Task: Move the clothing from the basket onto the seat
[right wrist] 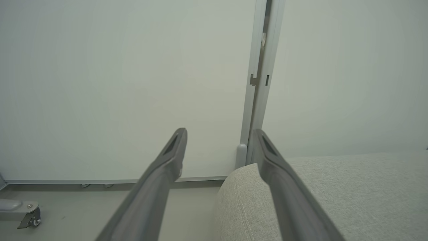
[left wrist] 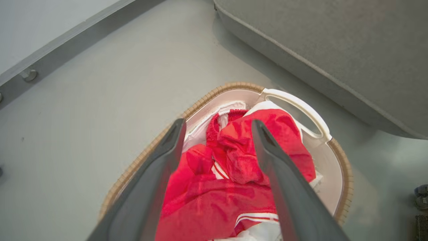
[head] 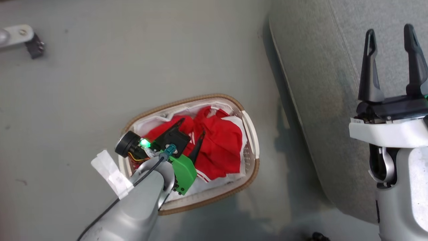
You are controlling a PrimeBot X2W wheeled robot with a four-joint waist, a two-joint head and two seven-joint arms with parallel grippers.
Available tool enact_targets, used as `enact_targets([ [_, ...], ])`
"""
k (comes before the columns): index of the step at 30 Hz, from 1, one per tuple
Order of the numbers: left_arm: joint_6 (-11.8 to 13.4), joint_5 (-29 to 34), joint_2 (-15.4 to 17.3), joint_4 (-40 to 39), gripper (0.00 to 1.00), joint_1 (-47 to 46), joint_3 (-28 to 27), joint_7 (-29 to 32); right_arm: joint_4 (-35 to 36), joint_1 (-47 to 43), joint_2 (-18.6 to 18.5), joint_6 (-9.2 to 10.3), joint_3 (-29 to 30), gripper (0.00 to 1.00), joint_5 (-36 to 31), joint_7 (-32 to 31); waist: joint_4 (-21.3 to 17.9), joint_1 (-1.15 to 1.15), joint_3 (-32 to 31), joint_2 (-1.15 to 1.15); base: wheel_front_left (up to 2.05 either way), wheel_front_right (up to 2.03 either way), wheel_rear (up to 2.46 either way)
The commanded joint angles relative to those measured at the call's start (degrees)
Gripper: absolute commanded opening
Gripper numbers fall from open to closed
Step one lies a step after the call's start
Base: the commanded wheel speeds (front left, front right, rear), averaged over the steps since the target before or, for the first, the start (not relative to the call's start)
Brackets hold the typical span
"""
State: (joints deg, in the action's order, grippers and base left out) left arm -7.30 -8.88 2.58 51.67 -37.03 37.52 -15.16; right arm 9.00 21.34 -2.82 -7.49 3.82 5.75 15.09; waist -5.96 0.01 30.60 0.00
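Two grippers, jaws spread: left gripper point(head: 193, 125) over clothing point(head: 220, 144) in basket point(head: 207, 97), right gripper point(head: 389, 30) over seat point(head: 317, 67).
Risk: a shallow pinch may snag the liner point(head: 148, 124) or drop a garment.

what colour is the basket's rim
The basket rim is brown with a woven look, clearest in the left wrist view.

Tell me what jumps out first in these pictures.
The bright red clothing heaped in the white basket on the grey floor catches the eye first. The left gripper hangs open right over it, while the right gripper stands open above the big grey seat to the basket's right.
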Motion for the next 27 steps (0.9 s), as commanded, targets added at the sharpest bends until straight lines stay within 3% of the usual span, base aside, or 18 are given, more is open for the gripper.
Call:
enact_targets([
  [1, -0.2, 0.6, 0.5, 1.8, 1.00, -2.5, 0.6, 0.1, 0.9, 1.4, -0.1, 0.00, -0.4, 1.00, 0.8, 0.1, -6.3, -0.01, 8.5, 0.00, 0.00, 0.00, 0.00],
  [12, 0.2, 0.7, 0.7, 13.5, 1.00, -10.6, 3.7, 0.5, 6.7, 4.8, -0.1, 0.00, -2.2, 1.00, 4.6, 0.1, -11.7, -0.01, 17.8, 0.00, 0.00, 0.00, 0.00],
  [21, 1.4, -0.5, 1.9, 18.4, 1.00, -14.1, 2.7, 0.6, 8.1, 6.0, -0.1, 0.00, -2.8, 1.00, 7.1, 0.1, -14.0, -0.01, 20.8, 0.00, 0.00, 0.00, 0.00],
  [25, 0.8, -1.4, 1.8, 19.5, 1.00, -14.5, 2.8, 0.8, 7.6, 5.9, -0.1, 0.00, -3.0, 1.00, 7.6, 0.1, -14.3, -0.01, 21.2, 0.00, 0.00, 0.00, 0.00],
  [27, 0.6, -1.8, 1.6, 19.7, 0.47, -14.5, 3.1, 0.8, 7.3, 5.8, -0.1, 0.00, -3.0, 1.00, 7.6, 0.1, -14.2, -0.01, 21.0, 0.00, 0.00, 0.00, 0.00],
])
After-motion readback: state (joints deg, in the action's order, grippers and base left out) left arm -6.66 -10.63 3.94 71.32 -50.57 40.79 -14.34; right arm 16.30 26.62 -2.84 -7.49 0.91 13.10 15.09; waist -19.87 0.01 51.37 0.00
